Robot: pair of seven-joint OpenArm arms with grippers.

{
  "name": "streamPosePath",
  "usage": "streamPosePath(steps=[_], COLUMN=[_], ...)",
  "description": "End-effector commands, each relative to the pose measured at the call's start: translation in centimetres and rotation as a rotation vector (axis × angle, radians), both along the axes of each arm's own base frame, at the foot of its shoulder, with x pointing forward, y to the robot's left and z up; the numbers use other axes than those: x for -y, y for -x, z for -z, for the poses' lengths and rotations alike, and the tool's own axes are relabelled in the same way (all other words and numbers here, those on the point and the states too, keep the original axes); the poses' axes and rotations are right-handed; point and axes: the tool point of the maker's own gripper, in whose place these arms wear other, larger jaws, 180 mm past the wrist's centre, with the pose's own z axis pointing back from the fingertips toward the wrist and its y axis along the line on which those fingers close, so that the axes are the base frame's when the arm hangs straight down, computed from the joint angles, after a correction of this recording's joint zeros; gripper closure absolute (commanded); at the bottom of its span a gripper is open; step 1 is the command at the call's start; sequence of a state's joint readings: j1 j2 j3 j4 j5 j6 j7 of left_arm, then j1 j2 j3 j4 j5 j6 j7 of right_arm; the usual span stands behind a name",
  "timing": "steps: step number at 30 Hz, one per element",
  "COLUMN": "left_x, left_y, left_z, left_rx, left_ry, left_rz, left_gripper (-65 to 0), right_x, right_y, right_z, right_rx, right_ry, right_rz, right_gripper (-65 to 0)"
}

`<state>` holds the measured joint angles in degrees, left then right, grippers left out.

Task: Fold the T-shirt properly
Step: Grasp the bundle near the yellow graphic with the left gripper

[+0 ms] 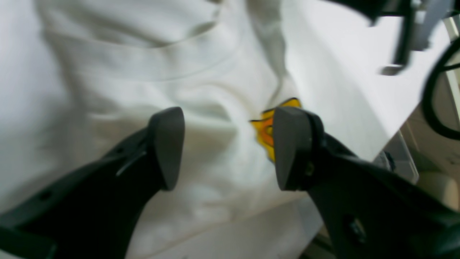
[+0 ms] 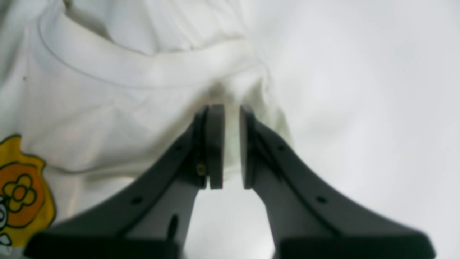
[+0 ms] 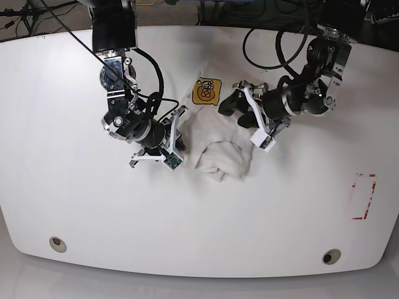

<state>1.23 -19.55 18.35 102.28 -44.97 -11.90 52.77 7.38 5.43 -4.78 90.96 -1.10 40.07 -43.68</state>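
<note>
On my base view, the right gripper sat at the left edge of the T-shirt, its jaws nearly shut but empty above the cloth. The off-white shirt lay bunched near the middle of the white table; its long axis ran from the yellow-orange badge at the far end to the rounded bundle nearer me. To the right, the left gripper hovered over it, jaws spread, holding nothing.
</note>
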Motion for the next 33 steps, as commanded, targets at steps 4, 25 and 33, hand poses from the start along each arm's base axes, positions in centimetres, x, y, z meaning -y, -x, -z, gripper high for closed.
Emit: streamPosePath(steps=[4,25,33], left_x=[0.3,-1.8,-0.9], left_y=[0.6,3.5,1.3], left_z=[0.5,5.3,-0.4], left_rx=[0.023,-0.106,0.020], left_ry=[-0.040,-0.119,-0.001], left_rz=[0.020,-0.023,-0.042], left_gripper=[-36.7,-36.7,-36.7], right_x=[0.6,-1.1,-1.0], right_y=[-1.7,-2.4,-3.9], right_z=[1.1,4.9,2.4], right_rx=[-0.010,-0.085,-0.031], right_ry=[-0.040,-0.149,-0.113], right_rz=[0.012,0.003,-0.009], right_gripper=[-7.3,-7.3,-7.3])
